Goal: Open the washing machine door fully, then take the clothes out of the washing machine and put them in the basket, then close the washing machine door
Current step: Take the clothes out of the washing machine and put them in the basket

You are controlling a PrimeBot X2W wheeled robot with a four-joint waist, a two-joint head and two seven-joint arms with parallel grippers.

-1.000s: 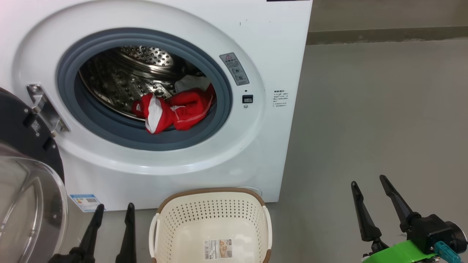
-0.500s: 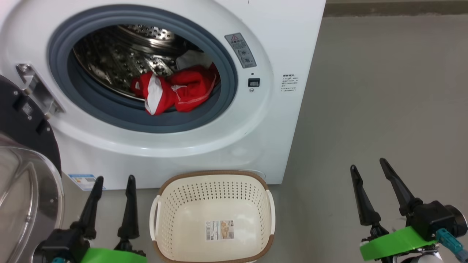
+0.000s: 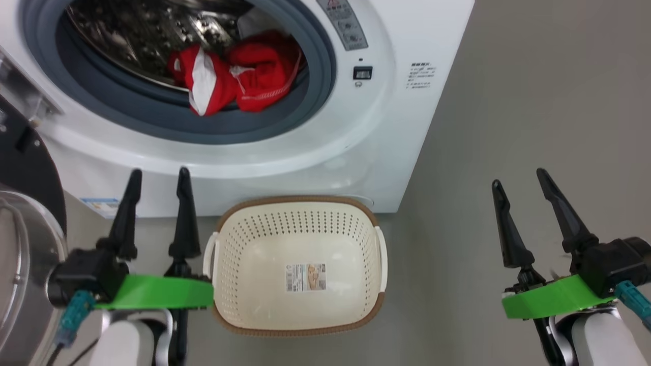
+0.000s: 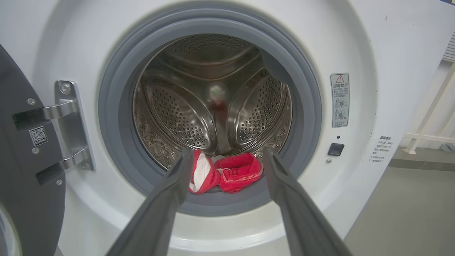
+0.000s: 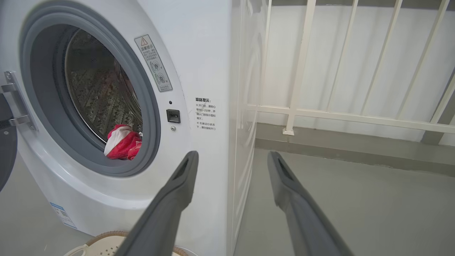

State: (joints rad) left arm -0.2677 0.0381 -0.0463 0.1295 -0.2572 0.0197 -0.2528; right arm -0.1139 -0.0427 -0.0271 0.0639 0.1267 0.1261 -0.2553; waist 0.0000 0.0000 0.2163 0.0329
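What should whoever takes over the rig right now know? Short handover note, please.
Left gripper: open, empty, low in front of the washing machine, aimed at its opening.
Right gripper: open, empty, off to the machine's right, above the floor.
Door: swung open to the left.
Clothes: red and white pile inside, at the opening's front edge.
Basket: no clothes in it, on the floor below the opening.
Done: door opened.
Left: move clothes to basket, close door.

Red-and-white clothes (image 3: 254, 73), cream brown-rimmed basket (image 3: 297, 223), white washing machine (image 3: 407, 35), grey floor (image 3: 549, 101)
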